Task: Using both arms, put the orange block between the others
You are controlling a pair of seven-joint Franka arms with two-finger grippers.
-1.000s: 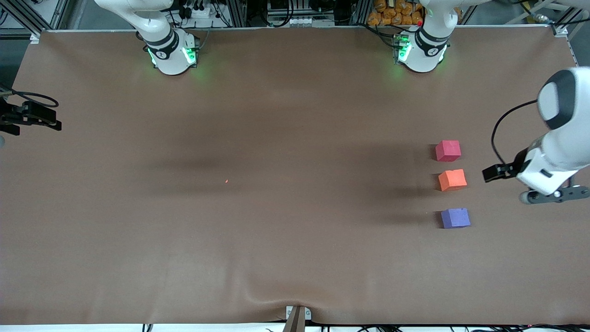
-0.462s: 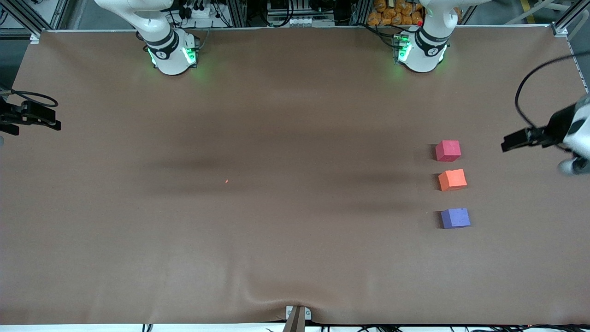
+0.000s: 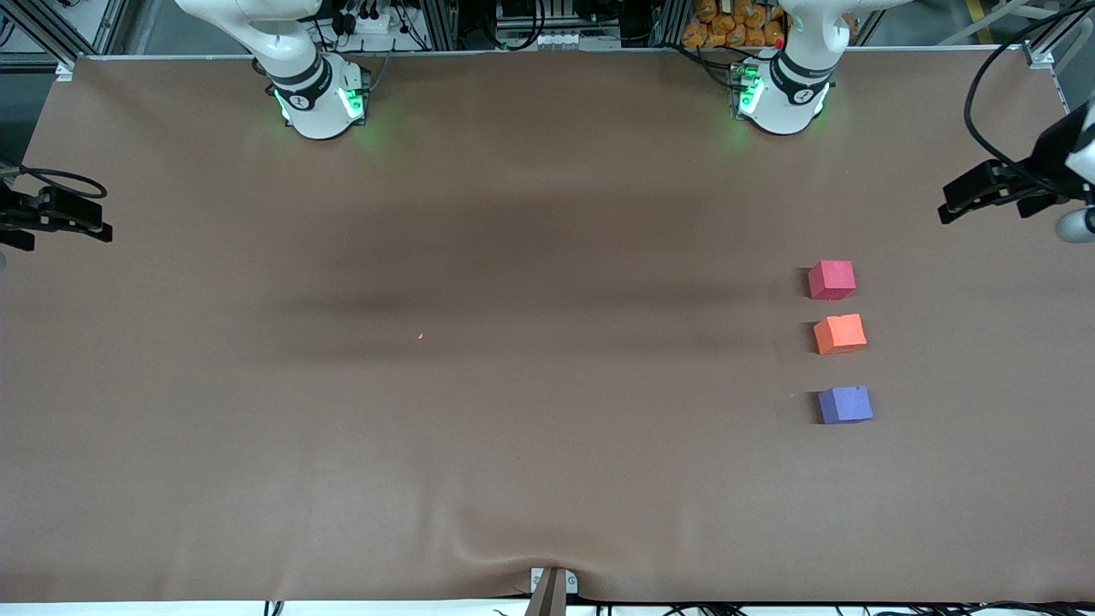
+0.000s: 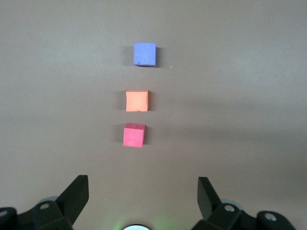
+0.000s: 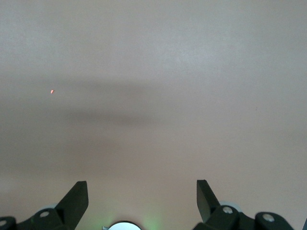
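The orange block [image 3: 839, 334] [image 4: 137, 100] rests on the brown table toward the left arm's end. It sits in a line between the others: the pinkish-red cube [image 3: 831, 279] [image 4: 134, 135] is farther from the front camera and the purple-blue cube [image 3: 845, 404] [image 4: 145, 54] is nearer. My left gripper [image 4: 143, 184] hangs open and empty, high above the table. Its black hand [image 3: 1001, 184] shows at the table's edge, beside the row. My right gripper [image 5: 142, 188] waits open and empty over bare cloth at the right arm's end [image 3: 51, 218].
Both green-lit arm bases [image 3: 321, 98] [image 3: 780, 94] stand along the farthest edge from the camera. A tiny orange speck [image 3: 420, 335] lies mid-table. A metal bracket [image 3: 552, 586] sits at the nearest edge, where the cloth wrinkles.
The left arm has drawn away from beside the orange block, rising toward the table's edge and the bases' side. The three cubes and the right arm have not moved.
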